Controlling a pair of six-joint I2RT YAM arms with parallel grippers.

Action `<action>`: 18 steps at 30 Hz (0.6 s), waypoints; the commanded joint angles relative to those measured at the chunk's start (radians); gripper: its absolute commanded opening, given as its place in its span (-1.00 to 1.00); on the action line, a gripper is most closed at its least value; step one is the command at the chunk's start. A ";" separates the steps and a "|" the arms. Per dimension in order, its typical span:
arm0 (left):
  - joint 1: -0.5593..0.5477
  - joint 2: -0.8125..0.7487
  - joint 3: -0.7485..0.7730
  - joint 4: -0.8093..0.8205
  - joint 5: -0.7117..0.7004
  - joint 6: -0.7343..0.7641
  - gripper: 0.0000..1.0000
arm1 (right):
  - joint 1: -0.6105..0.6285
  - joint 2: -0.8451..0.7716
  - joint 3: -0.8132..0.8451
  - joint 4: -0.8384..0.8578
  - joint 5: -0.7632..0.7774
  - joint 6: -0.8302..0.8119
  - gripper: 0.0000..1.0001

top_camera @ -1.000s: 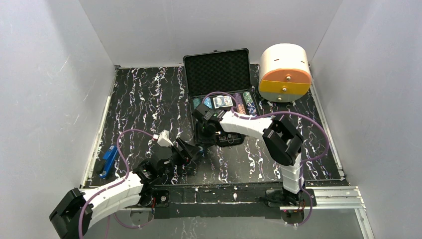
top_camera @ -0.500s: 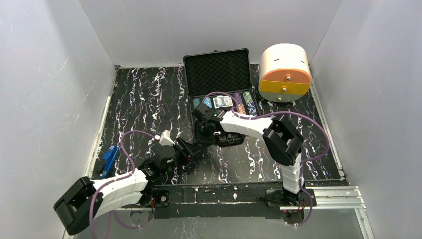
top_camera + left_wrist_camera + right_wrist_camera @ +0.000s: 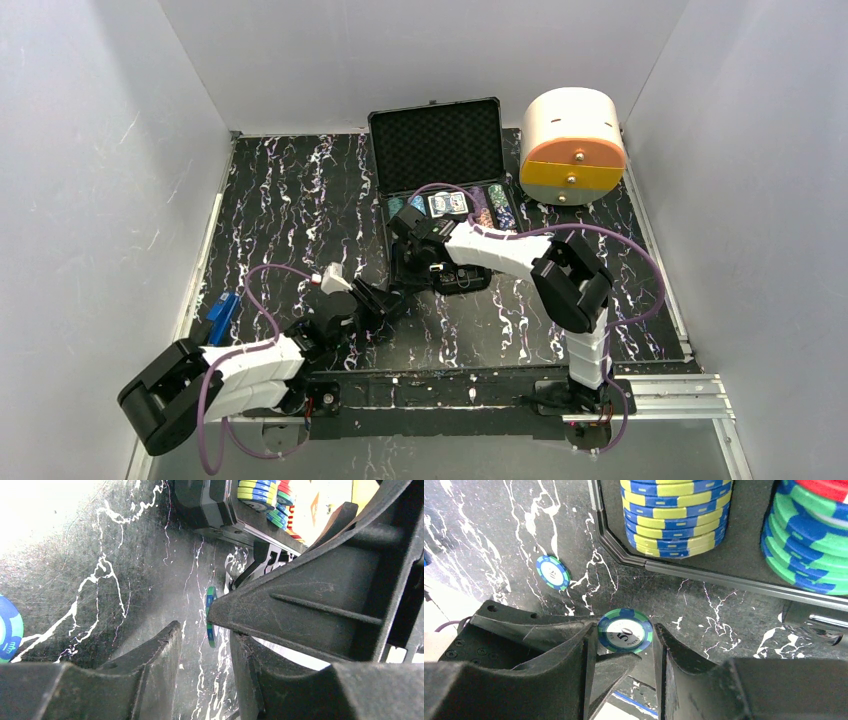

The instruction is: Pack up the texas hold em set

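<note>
The black foam-lined briefcase (image 3: 437,150) lies open at the back centre, with rows of chips and a card deck (image 3: 447,204) in its base. My right gripper (image 3: 624,645) hangs just off the case's front-left corner (image 3: 412,272). It is shut on a green-and-blue chip marked 50 (image 3: 625,636), which shows edge-on in the left wrist view (image 3: 210,617). My left gripper (image 3: 205,655) is closing, right under and beside the right gripper (image 3: 392,300). A second blue-and-green chip (image 3: 552,572) lies loose on the table. Yellow-and-blue chips (image 3: 676,515) and green-and-blue chips (image 3: 809,545) fill the case slots.
A white-and-orange cylindrical box (image 3: 572,145) stands right of the case. A small blue tool (image 3: 218,322) lies at the table's left edge. White walls close in the left, back and right sides. The case's rim (image 3: 704,572) runs just beyond the held chip.
My left arm's elbow has swung right and its gripper has crept closer under the right gripper. The right gripper has stayed almost still.
</note>
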 commanded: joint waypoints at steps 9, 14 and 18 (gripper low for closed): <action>0.003 0.024 0.042 0.068 -0.047 -0.045 -0.48 | -0.001 -0.050 -0.031 0.025 -0.038 0.017 -0.06; 0.004 0.021 0.040 0.069 -0.048 -0.055 -0.73 | 0.000 -0.046 -0.037 0.028 -0.040 0.017 -0.06; 0.004 0.040 0.042 0.072 -0.050 -0.057 -0.90 | 0.002 -0.047 -0.032 0.026 -0.036 0.014 -0.06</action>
